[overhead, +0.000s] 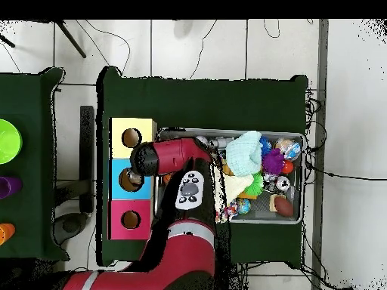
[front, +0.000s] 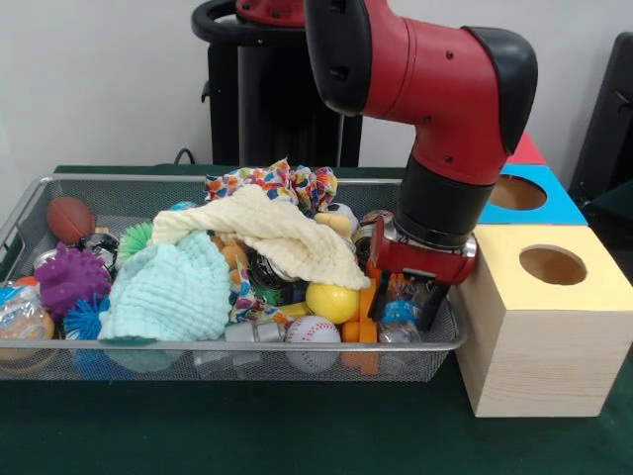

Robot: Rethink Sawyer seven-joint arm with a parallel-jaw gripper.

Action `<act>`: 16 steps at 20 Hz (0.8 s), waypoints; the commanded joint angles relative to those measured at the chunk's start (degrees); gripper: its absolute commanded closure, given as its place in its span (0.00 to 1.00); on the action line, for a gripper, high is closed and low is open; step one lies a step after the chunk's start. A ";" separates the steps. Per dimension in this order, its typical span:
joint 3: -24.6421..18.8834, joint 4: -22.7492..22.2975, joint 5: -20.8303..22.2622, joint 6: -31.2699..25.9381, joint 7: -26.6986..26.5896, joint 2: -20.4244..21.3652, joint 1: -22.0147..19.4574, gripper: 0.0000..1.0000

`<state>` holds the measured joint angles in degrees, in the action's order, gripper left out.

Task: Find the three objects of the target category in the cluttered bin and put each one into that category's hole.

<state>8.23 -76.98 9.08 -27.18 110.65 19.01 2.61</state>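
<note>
Reaching down into the wire bin (front: 59,183) at the end beside the yellow-topped wooden box (front: 542,332), the red and black arm (front: 435,84) has its gripper (front: 407,302) buried among the clutter in the front view; the black fingers (front: 427,305) sit low among small orange pieces (front: 364,322), and they are apart, though whether they are clamped on anything cannot be told. Beside the gripper, toward the bin's middle, lie a yellow ball (front: 331,302) and a baseball (front: 312,332), with a cream cloth (front: 277,233) draped above them and a pale mint cloth (front: 173,292) just beyond. At the bin's end away from the box sit a purple spiky ball (front: 69,277) and a small brown football (front: 69,218). The box's round hole (front: 551,265) is clear, and a blue-topped box (front: 534,196) stands behind it. From overhead, the arm covers the bin's box-side end on the green bench (overhead: 204,94), hiding the gripper; three boxes, yellow, blue and pink (overhead: 130,220), stand in a row beside the bin, each showing a hole.
</note>
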 commanded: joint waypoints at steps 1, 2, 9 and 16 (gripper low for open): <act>-7.32 -1.42 -0.56 4.81 4.16 -1.96 -3.17 0.00; -8.05 -1.81 -0.78 5.04 3.93 -1.76 -3.66 0.00; -11.83 -6.87 -0.44 8.69 3.99 1.28 -6.77 0.00; -14.75 -9.49 -1.54 6.36 3.67 4.42 -8.83 0.00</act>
<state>2.30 -80.85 9.08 -24.43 110.65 21.42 -3.28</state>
